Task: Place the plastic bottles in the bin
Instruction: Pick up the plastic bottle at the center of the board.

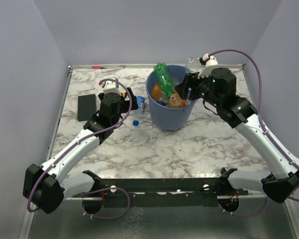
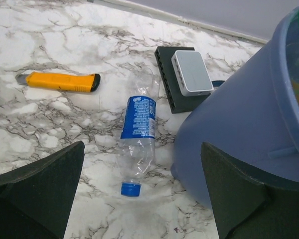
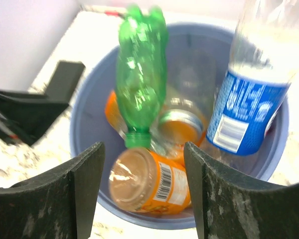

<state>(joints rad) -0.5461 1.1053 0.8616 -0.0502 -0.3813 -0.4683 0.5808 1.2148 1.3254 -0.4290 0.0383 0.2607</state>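
Right wrist: bin (image 3: 84, 117) holds green bottle (image 3: 139, 79), orange bottle (image 3: 157, 181), blue-label bottle (image 3: 246, 107); right hand (image 3: 142, 154) released, left hand (image 2: 142, 149) released

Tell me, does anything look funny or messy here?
The green bottle stands upside down in the bin, poking above its rim. One clear bottle lies on its side on the table beside it.

Bright, even light; soft shadows; green bottle (image 3: 139, 74) motion-blurred.
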